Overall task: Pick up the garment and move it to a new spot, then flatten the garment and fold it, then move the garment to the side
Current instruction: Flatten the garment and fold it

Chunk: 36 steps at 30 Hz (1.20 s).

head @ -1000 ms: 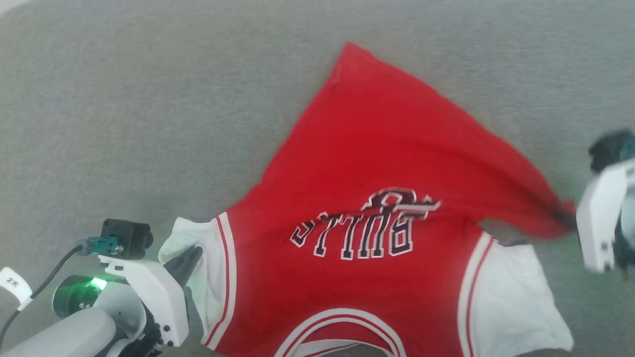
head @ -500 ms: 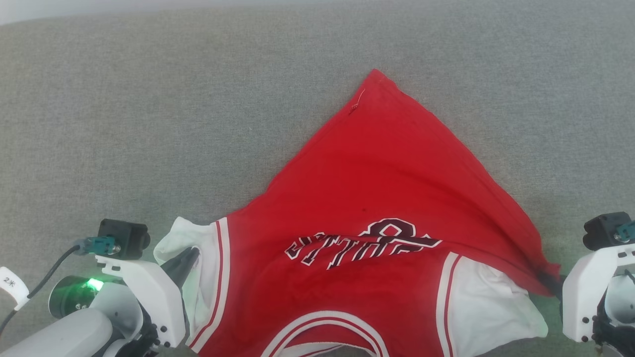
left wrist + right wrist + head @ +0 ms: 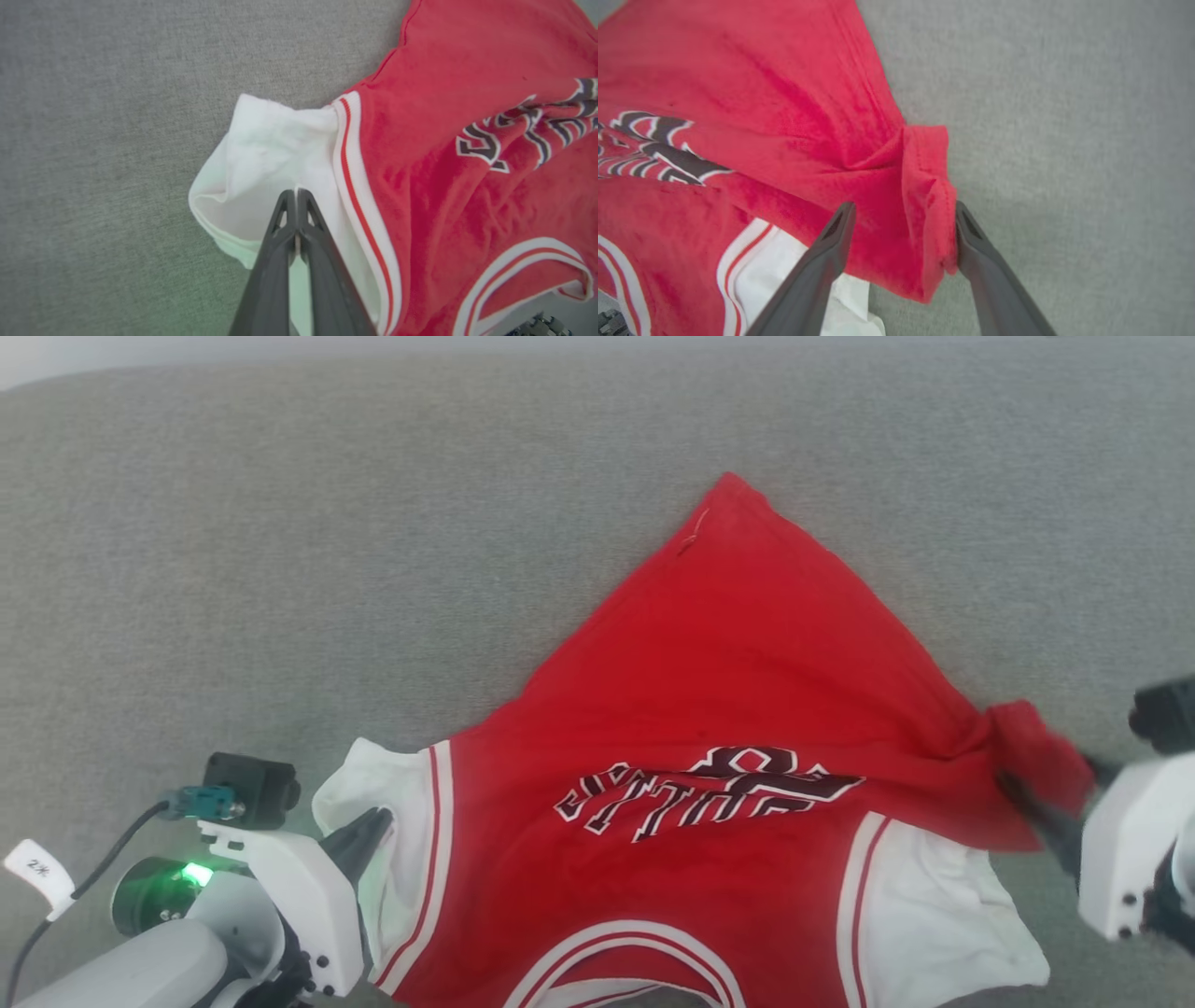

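- Since 0.5 s ago the right gripper (image 3: 903, 205) has let go. Its 2 fingers were closed on the red hem corner (image 3: 929, 186) and now stand apart, w/ that corner bunched loose between them and touching 1 finger.
- Left gripper (image 3: 295, 193): fingers together, pinching the white sleeve (image 3: 261, 154) on the robot's left. Creases run to the tips, so it looks like a real hold.
- The garment (image 3: 728, 709) lies chest-up on the grey woven surface (image 3: 280, 569), collar nearest the robot. Its body is drawn to a point at the far end, and the lettering (image 3: 709, 793) is creased.
- Handling, judged: light, soft, limp knit w/ no stiffness. It prob. sags & bunches wherever unsupported and drags on the rough weave. Not fragile.
- Where to hold: doubled edges should grip best, i.e. hem corners, sleeve cuffs, shoulder seams. A pinch mid-body would only tent the cloth.
- Flattening prob. needs 2 opposite pts pulled apart; a 1-sided pull just skews it.
- Risk: the slack corner flops over the other sleeve (image 3: 934, 915).
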### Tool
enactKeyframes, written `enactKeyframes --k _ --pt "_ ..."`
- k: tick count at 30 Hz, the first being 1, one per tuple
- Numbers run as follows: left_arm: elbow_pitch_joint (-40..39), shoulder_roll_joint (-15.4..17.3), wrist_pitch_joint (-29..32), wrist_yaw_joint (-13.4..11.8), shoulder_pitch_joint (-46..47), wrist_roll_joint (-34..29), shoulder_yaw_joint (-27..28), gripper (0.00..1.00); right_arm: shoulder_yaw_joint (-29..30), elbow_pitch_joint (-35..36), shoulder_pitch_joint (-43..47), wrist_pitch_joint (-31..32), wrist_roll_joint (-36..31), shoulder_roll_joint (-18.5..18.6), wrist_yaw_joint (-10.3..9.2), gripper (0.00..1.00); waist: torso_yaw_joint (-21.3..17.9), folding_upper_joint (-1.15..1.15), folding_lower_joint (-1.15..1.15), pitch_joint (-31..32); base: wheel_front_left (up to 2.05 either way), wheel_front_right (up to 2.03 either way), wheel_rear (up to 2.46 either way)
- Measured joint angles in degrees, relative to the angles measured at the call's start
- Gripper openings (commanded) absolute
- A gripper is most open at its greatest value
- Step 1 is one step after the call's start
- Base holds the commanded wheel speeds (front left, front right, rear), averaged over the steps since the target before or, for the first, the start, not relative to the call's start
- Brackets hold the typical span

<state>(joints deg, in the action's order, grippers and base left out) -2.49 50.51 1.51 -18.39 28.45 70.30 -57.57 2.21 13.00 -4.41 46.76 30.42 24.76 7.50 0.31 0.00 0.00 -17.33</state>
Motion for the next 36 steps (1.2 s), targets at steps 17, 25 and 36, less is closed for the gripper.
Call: enactKeyframes --k 17,25,36 --pt "1.72 -6.28 2.76 2.61 6.31 -3.81 -2.57 0.0 -17.19 -25.19 -33.88 -12.43 -2.03 2.21 0.0 1.0 9.03 0.0 0.0 -2.62 0.0 0.0 0.0" --pt "4.81 -9.91 2.91 5.14 8.66 -4.35 -3.27 0.0 -26.17 -46.53 -47.95 -12.71 -0.54 1.58 0.0 1.0 14.29 0.0 0.0 -5.39 0.0 0.0 0.0" --pt "9.59 -11.67 1.91 7.93 9.64 -4.27 -3.15 0.0 -38.34 -58.84 -58.26 -0.53 5.93 1.94 0.05 0.0 16.52 0.0 0.0 -7.32 0.0 0.0 0.0"
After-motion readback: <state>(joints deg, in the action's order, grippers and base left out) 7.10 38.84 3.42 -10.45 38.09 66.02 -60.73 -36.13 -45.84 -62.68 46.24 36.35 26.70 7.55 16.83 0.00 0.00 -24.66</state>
